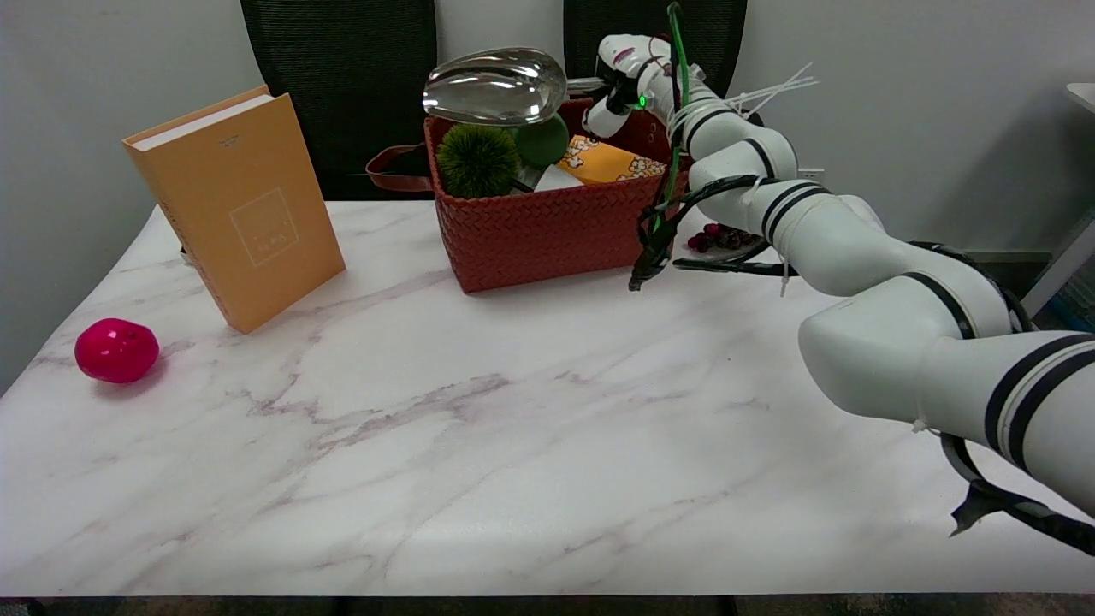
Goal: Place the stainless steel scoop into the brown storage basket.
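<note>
Scoop [496, 85] (shiny steel, oval bowl) gripped by right hand [623, 81] w/ handle, above woven brown basket [547, 231].

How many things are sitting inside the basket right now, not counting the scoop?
4 visible: a spiky green ball at the left, a green cylinder behind it, a pale box in the middle, and a yellow popcorn packet at the right. The basket wall may hide more.
</note>
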`<state>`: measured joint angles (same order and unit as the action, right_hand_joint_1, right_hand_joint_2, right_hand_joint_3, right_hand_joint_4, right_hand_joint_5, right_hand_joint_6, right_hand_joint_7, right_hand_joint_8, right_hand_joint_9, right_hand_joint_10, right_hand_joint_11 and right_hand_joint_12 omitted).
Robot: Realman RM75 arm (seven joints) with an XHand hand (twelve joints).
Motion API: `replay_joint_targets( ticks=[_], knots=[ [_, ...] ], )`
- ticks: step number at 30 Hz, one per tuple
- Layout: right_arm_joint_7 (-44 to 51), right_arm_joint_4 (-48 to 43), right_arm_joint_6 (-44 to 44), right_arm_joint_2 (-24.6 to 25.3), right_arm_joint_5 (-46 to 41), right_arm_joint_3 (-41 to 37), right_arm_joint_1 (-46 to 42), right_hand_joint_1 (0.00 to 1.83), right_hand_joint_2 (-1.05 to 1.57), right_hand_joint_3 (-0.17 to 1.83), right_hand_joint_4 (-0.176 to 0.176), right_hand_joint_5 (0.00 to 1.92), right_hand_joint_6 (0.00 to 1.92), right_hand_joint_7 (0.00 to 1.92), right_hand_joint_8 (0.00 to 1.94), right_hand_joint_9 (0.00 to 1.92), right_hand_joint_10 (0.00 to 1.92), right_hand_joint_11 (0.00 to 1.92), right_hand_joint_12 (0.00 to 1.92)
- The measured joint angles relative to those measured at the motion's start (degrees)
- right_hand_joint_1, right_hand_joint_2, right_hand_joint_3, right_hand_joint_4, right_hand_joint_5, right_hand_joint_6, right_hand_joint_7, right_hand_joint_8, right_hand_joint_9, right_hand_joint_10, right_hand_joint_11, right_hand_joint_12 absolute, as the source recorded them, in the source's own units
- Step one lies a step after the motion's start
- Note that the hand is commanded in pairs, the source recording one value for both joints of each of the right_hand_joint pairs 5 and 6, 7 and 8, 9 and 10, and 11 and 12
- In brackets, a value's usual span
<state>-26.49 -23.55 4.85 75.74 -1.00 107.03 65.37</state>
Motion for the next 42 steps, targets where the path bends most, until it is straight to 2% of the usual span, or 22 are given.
replay_joint_targets(
  ticks=[28, 33, 34, 35, 36, 37, 38, 42],
  knots=[
    [4.67, 4.00, 0.74, -0.87, 0.34, -4.87, -0.48, 1.01, 0.94, 0.92, 0.000, 1.92, 1.92, 1.92, 1.92, 1.86, 1.86, 1.92, 1.92],
    [4.85, 4.15, 0.76, -0.80, 0.34, -5.02, -0.59, 0.91, 0.70, 1.04, 0.000, 1.92, 1.92, 1.92, 1.92, 1.86, 1.86, 1.92, 1.92],
    [4.88, 4.17, 0.76, -0.78, 0.33, -5.04, -0.60, 0.89, 0.22, 1.21, 0.000, 1.92, 1.92, 1.92, 1.92, 1.86, 1.86, 1.92, 1.92],
    [4.91, 4.18, 0.76, -0.76, 0.33, -5.07, -0.62, 0.82, -0.02, 0.78, 0.000, 1.92, 1.92, 1.92, 1.92, 1.86, 1.86, 1.92, 1.92],
    [4.93, 4.19, 0.76, -0.75, 0.33, -5.09, -0.63, 0.74, 0.01, 0.38, 0.000, 1.92, 1.92, 1.92, 1.92, 1.86, 1.86, 1.92, 1.92],
    [4.95, 4.19, 0.77, -0.73, 0.34, -5.11, -0.64, 0.66, 0.03, 0.06, 0.000, 1.92, 1.92, 1.92, 1.92, 1.86, 1.86, 1.92, 1.92],
    [4.97, 4.19, 0.77, -0.71, 0.33, -5.13, -0.66, 0.61, 0.03, -0.13, 0.000, 1.92, 1.92, 1.92, 1.92, 1.86, 1.86, 1.92, 1.92],
    [5.04, 4.19, 0.83, -0.64, 0.33, -5.19, -0.69, 0.54, -0.05, -0.17, 0.000, 1.92, 1.92, 1.92, 1.92, 1.87, 1.87, 1.92, 1.92]
  ],
)
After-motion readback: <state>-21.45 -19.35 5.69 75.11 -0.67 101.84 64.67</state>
